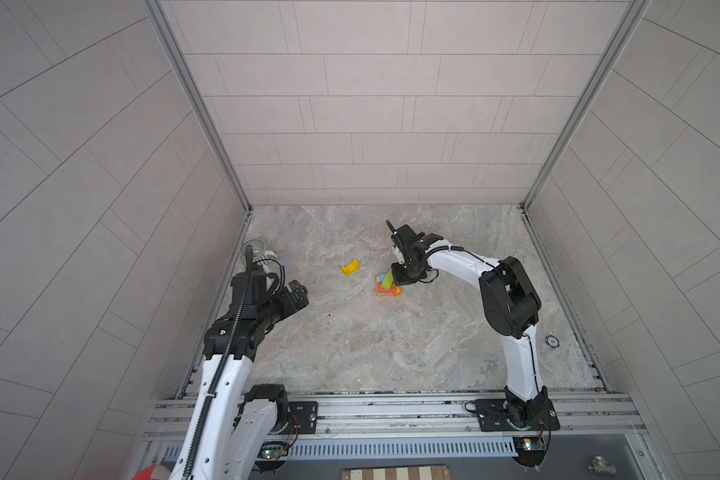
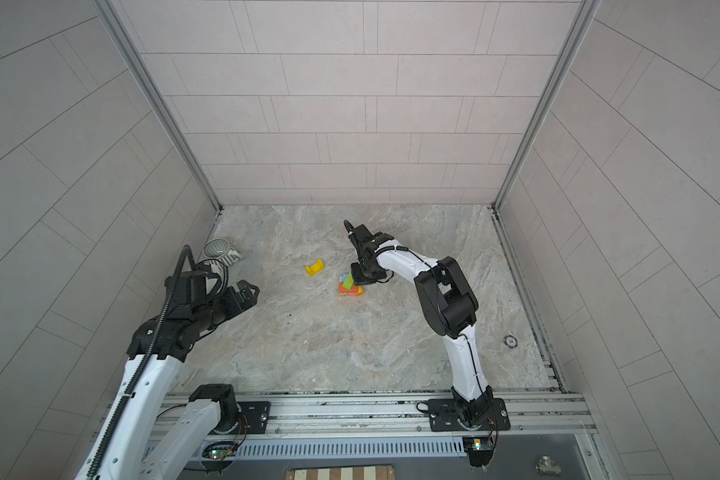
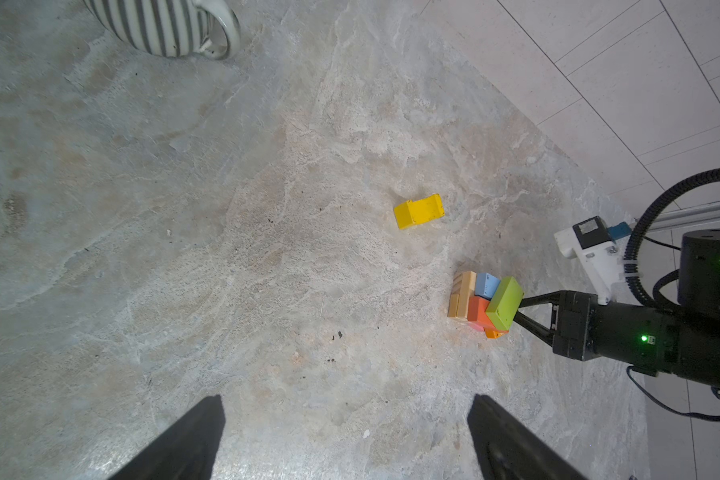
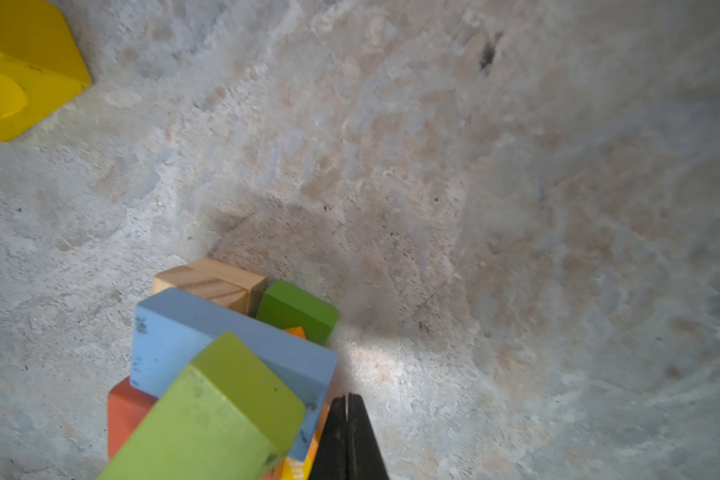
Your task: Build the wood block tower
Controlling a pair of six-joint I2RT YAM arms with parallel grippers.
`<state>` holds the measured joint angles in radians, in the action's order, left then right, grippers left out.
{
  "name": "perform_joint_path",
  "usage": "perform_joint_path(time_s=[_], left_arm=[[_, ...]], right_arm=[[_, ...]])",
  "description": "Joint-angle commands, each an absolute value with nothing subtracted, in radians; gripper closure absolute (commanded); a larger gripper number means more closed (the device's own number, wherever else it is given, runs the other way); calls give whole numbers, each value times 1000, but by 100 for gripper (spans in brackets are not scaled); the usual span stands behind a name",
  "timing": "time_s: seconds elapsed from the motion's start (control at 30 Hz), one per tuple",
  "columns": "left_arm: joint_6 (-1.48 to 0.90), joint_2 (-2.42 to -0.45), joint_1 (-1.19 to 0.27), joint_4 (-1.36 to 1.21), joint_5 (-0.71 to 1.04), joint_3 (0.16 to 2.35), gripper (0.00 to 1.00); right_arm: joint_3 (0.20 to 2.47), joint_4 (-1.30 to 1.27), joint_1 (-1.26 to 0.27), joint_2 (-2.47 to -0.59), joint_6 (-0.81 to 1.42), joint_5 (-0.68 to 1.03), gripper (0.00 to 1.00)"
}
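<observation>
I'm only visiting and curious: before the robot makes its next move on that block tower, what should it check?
1. Right gripper empty: ok, shut on nothing, beside the wood block tower.
2. Right gripper clear of the tower: cannot tell, tips very close.
3. Top light green block sitting square: not ok, crooked across the blue block.
4. Yellow arch free to pick: ok, lying alone, apart from the tower.
5. Left gripper ready: ok, open and empty.

A grey-and-white striped mug (image 2: 219,251) sits on the marbled table (image 2: 329,353) near its far left corner. A small dark round disc (image 2: 511,341) lies flat near the right edge, well apart from the mug. Pale tiled walls (image 2: 350,104) enclose the table.
</observation>
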<state>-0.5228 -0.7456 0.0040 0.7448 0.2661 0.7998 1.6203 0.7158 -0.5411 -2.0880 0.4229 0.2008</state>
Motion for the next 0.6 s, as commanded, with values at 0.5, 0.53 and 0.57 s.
perform_joint_path(time_s=[0.5, 0.53, 0.57], left_arm=[[-495, -768, 3, 743, 246, 812, 0], [-494, -770, 3, 745, 240, 821, 0], [-495, -770, 2, 744, 232, 829, 0]], right_arm=[[1878, 906, -553, -2019, 291, 133, 35], [1906, 904, -562, -2029, 282, 130, 32], [1933, 903, -570, -2041, 278, 126, 30]])
